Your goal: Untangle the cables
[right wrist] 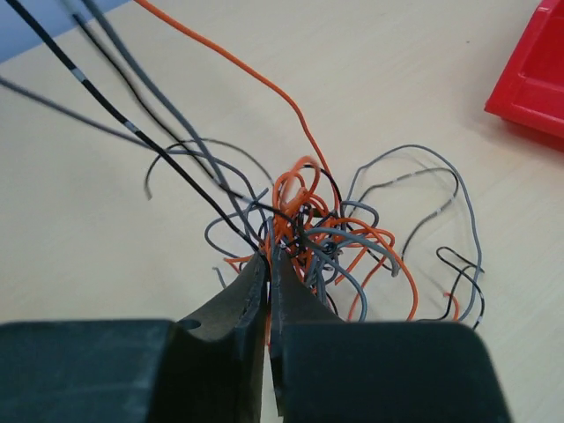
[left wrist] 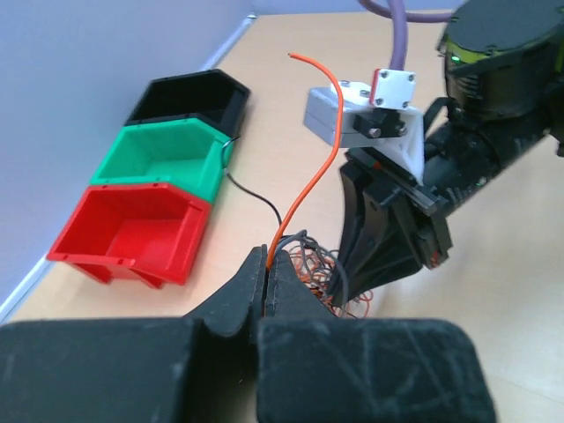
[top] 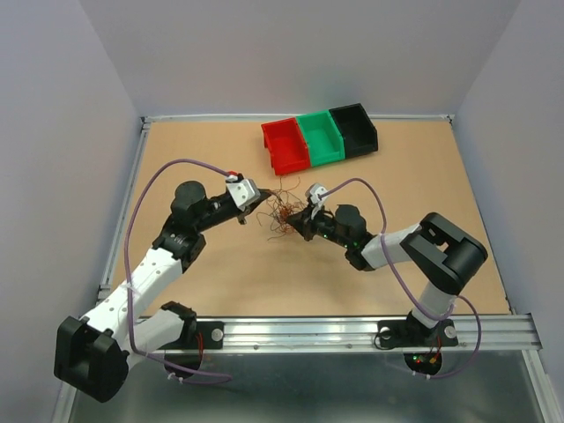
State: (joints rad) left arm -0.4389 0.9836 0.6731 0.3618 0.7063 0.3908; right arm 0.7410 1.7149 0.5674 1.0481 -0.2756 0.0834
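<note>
Both arms meet mid-table over the cables — a curly clump of orange, grey and black wire lying on the table, near the red bin. The left gripper is pinched tight, an orange strand caught between its tips and arcing upward. The right gripper is closed as well — jaws all but touching, tips in the near edge of the tangle with strands nipped between them. The green bin and black bin sit in a row beside the red.
</note>
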